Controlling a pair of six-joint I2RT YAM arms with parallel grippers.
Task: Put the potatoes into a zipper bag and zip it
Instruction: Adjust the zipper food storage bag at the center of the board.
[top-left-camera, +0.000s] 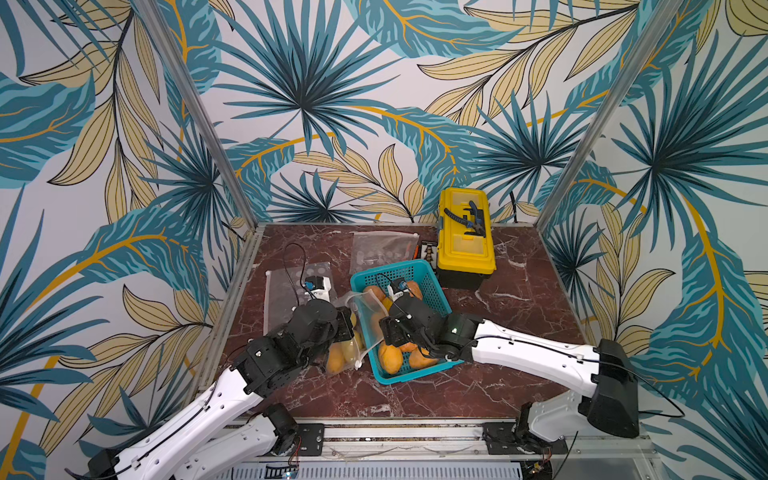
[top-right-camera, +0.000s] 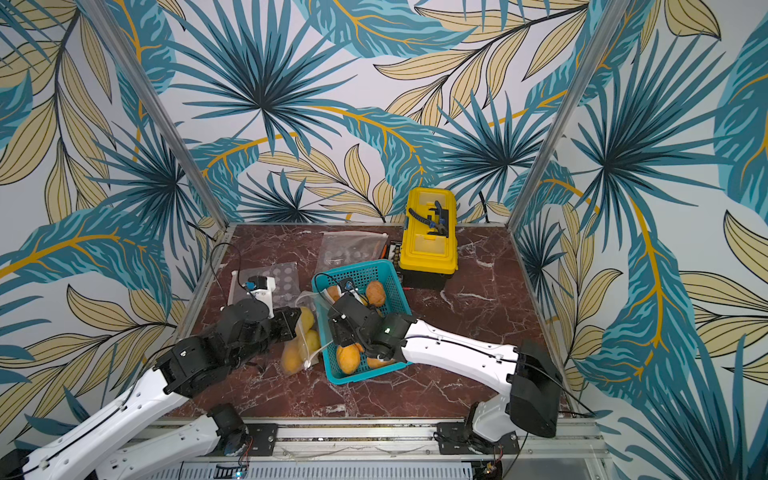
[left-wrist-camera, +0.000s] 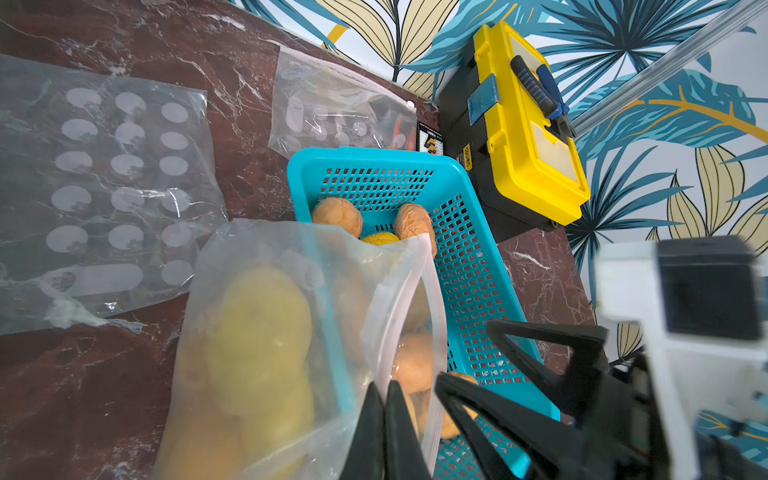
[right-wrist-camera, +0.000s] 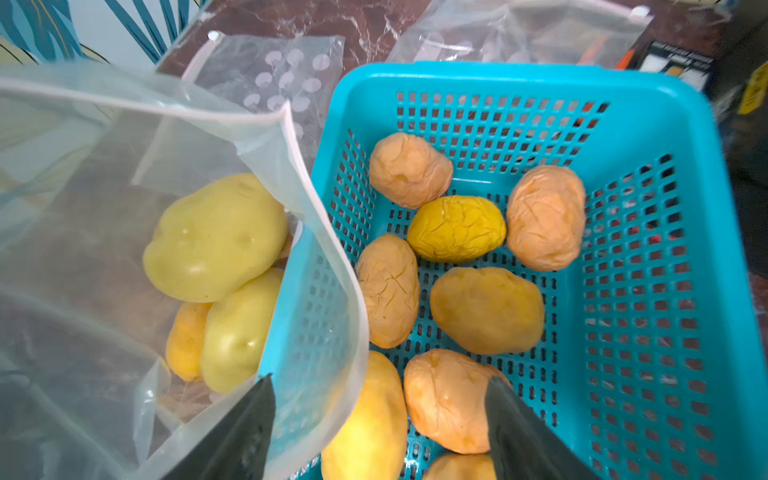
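A clear zipper bag (right-wrist-camera: 124, 145) stands open beside the teal basket (right-wrist-camera: 519, 83), its rim draped over the basket's wall. My left gripper (left-wrist-camera: 384, 384) is shut on the bag's zipper edge (left-wrist-camera: 415, 291) and holds the mouth up. Yellow and orange potatoes (right-wrist-camera: 216, 237) lie inside the bag, also visible in both top views (top-left-camera: 343, 357) (top-right-camera: 297, 353). Several orange and yellow potatoes (right-wrist-camera: 486, 309) lie in the basket. My right gripper (right-wrist-camera: 379, 380) hangs open over the basket's near end, above two potatoes and the bag's rim, gripping nothing.
A yellow toolbox (top-left-camera: 465, 232) with pliers (top-left-camera: 473, 216) on its lid stands behind the basket. Two empty zipper bags lie flat on the marble table, one to the left (top-left-camera: 282, 291) and one at the back (top-left-camera: 382, 247). Patterned walls enclose three sides.
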